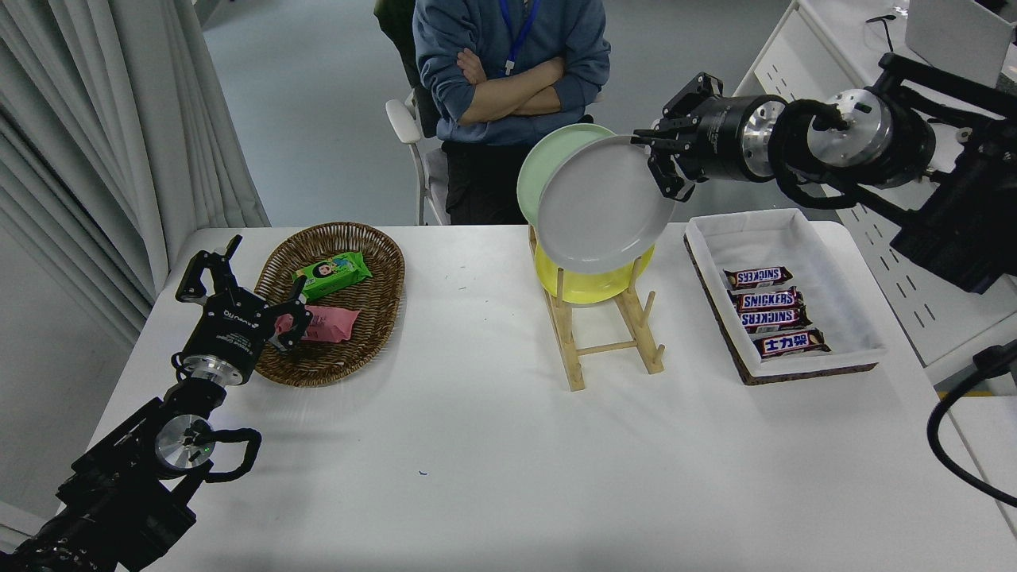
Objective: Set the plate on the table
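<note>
My right gripper (651, 155) is shut on the upper right rim of the light-grey plate (600, 206). It holds the plate tilted in the air, above the wooden plate rack (608, 334) and clear of it. The grey plate hides most of the yellow plate (592, 284) and the mint-green plate (536, 163), which still stand in the rack. The white table (477, 445) lies below. My left gripper (238, 274) is parked at the lower left, open, over the edge of the wicker basket (361, 318).
The wicker basket holds a green packet (330, 272) and a pink packet (327, 323). A white tray (858, 318) with several chocolate bars sits right of the rack. A person with folded arms (508, 87) sits at the far side. A white desk (890, 71) stands at the right.
</note>
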Controlling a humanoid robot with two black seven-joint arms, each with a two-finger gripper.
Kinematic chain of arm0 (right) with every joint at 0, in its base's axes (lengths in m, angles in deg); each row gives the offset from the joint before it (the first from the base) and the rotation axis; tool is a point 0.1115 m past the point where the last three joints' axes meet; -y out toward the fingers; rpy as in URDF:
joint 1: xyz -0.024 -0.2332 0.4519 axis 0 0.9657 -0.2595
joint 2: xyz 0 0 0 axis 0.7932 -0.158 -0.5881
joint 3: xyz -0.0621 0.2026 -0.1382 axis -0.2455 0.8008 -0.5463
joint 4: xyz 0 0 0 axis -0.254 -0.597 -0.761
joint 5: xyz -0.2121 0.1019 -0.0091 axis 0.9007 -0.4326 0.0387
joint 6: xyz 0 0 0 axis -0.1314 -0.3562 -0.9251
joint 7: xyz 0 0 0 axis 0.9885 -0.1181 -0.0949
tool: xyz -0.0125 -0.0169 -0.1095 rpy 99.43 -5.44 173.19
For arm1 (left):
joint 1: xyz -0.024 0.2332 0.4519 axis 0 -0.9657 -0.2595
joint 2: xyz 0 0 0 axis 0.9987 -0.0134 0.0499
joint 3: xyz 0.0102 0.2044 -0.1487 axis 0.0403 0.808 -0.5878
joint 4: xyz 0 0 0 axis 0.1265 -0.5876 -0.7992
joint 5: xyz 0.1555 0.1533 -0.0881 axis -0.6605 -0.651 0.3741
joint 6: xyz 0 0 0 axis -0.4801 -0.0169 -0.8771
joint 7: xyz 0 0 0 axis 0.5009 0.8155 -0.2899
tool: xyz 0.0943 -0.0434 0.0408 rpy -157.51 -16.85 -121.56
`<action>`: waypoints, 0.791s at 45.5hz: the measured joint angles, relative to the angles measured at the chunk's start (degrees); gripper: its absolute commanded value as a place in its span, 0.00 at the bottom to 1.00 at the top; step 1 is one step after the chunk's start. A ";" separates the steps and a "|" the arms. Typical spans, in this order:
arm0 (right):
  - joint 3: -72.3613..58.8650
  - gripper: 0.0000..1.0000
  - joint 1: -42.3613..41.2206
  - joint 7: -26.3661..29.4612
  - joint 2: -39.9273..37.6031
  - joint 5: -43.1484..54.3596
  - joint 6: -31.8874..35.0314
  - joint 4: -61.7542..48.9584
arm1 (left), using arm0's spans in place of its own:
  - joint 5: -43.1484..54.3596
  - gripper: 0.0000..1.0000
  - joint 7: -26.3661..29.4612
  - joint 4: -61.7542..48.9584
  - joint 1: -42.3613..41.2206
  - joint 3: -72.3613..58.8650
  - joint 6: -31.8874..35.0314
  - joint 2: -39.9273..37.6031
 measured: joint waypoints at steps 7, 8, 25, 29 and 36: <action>0.74 0.00 -0.88 0.47 -0.09 -4.97 -1.47 0.47 | 0.00 1.00 0.00 0.00 0.00 0.00 0.00 0.00; 0.78 0.00 -0.89 0.50 -0.02 -5.27 -1.65 0.48 | 0.00 1.00 0.00 0.00 0.00 0.00 0.00 0.00; 6.51 0.00 5.83 0.86 4.83 -12.82 -9.24 1.17 | 0.01 1.00 0.00 0.01 0.00 0.00 0.04 0.00; 8.93 0.00 7.94 0.69 6.58 -13.50 -12.78 1.23 | 0.00 1.00 0.00 0.02 0.00 0.00 0.04 0.00; 14.24 0.00 11.01 0.43 10.91 -15.48 -20.13 0.19 | 0.00 1.00 0.00 0.02 0.00 0.00 0.03 0.00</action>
